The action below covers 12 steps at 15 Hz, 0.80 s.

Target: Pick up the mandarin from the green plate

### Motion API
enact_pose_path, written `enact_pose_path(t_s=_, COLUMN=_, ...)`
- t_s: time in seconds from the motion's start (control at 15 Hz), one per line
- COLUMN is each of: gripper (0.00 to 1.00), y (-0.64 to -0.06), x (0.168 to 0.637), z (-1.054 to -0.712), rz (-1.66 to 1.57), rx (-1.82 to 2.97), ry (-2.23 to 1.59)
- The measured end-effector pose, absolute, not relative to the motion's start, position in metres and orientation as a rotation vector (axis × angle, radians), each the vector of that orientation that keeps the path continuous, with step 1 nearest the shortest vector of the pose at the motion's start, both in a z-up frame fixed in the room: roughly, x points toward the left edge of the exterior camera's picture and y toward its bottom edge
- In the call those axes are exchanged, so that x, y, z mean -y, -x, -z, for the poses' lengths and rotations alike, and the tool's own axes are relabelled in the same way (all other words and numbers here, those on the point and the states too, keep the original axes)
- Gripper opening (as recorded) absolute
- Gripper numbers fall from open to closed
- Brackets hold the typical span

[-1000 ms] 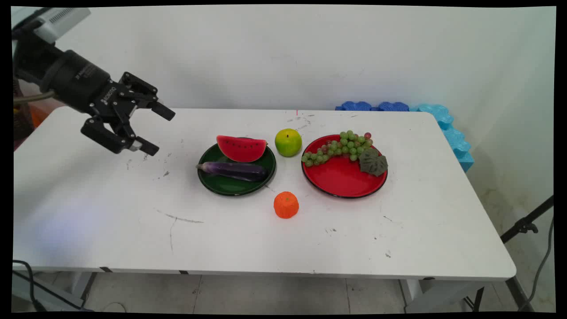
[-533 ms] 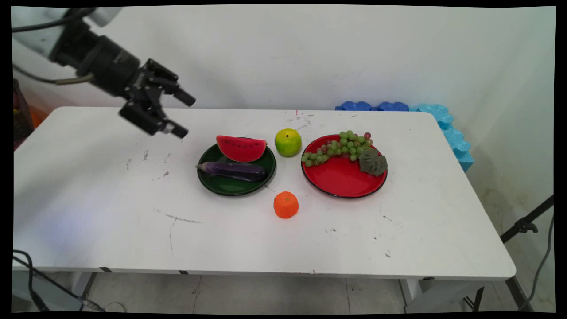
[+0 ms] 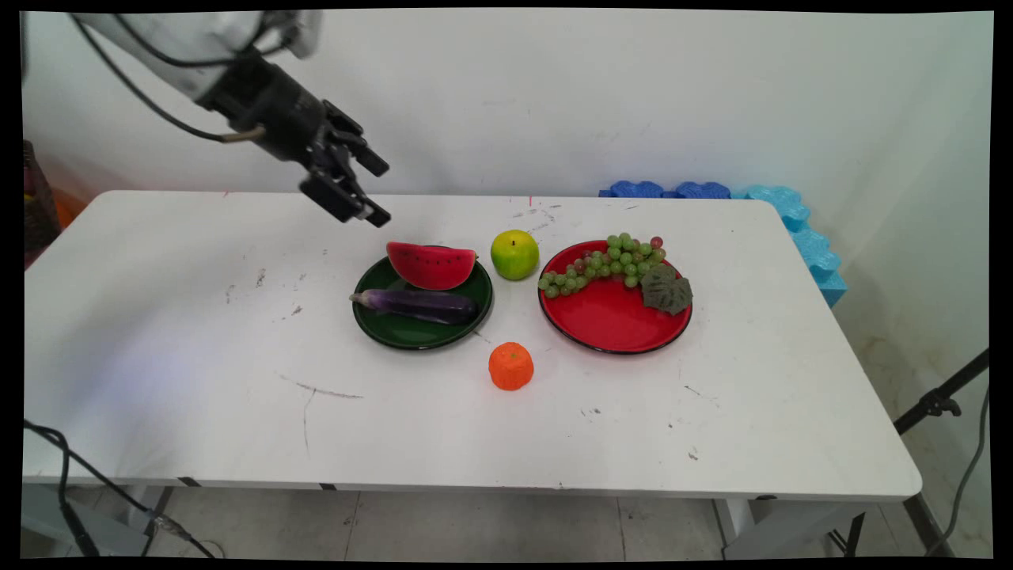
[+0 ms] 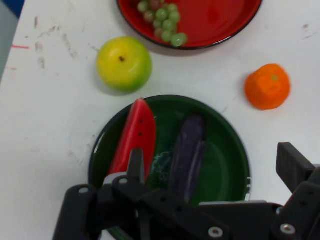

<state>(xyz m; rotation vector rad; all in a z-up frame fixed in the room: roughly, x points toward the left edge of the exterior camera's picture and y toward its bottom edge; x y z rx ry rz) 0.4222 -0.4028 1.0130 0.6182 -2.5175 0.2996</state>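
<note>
My gripper (image 3: pixel 380 192) hangs open and empty in the air above the table's far side, just up and left of the green plate (image 3: pixel 377 320). On that plate lie a watermelon slice (image 3: pixel 431 265) and a purple eggplant (image 3: pixel 418 305). The hand view looks straight down on the green plate (image 4: pixel 225 165), with the watermelon slice (image 4: pixel 135 137) and eggplant (image 4: pixel 189 152) side by side between my spread fingers (image 4: pixel 292 165).
A green apple (image 3: pixel 514 254) stands between the two plates. The red plate (image 3: pixel 609 321) holds green grapes (image 3: pixel 605 265) and a leaf (image 3: pixel 666 289). An orange (image 3: pixel 511 366) sits in front of the plates. Blue foam pieces (image 3: pixel 779 210) lie at the back right corner.
The gripper has swung down and to the right, from over the table's left side to a spot just behind the green plate. Its fingers stayed open.
</note>
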Motion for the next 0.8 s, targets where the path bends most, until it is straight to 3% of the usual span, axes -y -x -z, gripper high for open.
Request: enact_pose_path(t_s=0.8, gripper=1.0, y=-0.4, x=0.445, z=-0.934, rz=-0.297, rx=2.707, ry=-0.632)
